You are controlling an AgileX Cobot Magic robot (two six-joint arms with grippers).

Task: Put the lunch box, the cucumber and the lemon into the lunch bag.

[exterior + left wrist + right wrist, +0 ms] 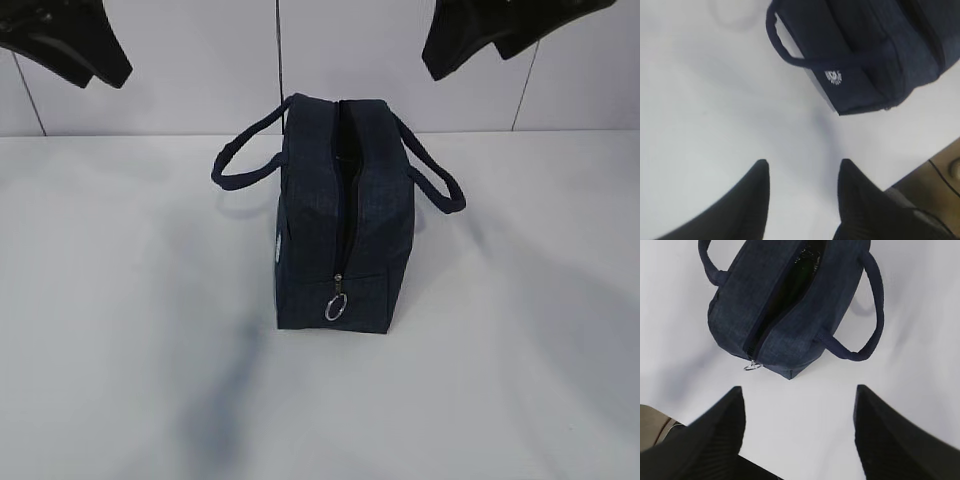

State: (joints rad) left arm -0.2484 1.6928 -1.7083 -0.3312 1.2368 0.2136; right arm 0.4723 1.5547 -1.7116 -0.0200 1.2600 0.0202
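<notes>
The dark navy lunch bag [340, 215] stands upright mid-table, its top zipper open along the middle, with the silver ring pull [336, 307] hanging at the near end. It also shows in the left wrist view [865, 50] and the right wrist view [785, 305]. Something dark and glossy shows inside the opening [802, 265]; I cannot tell what it is. The lunch box, cucumber and lemon are not in view. My left gripper [802, 162] is open and empty, raised to the bag's left. My right gripper [797, 388] is open and empty, raised to the bag's right.
The bag's two handles [235, 160] [440, 180] droop out to either side. The white table [120, 350] ends at a tiled back wall [200, 60]. The table's edge and the floor show at lower right in the left wrist view [940, 175].
</notes>
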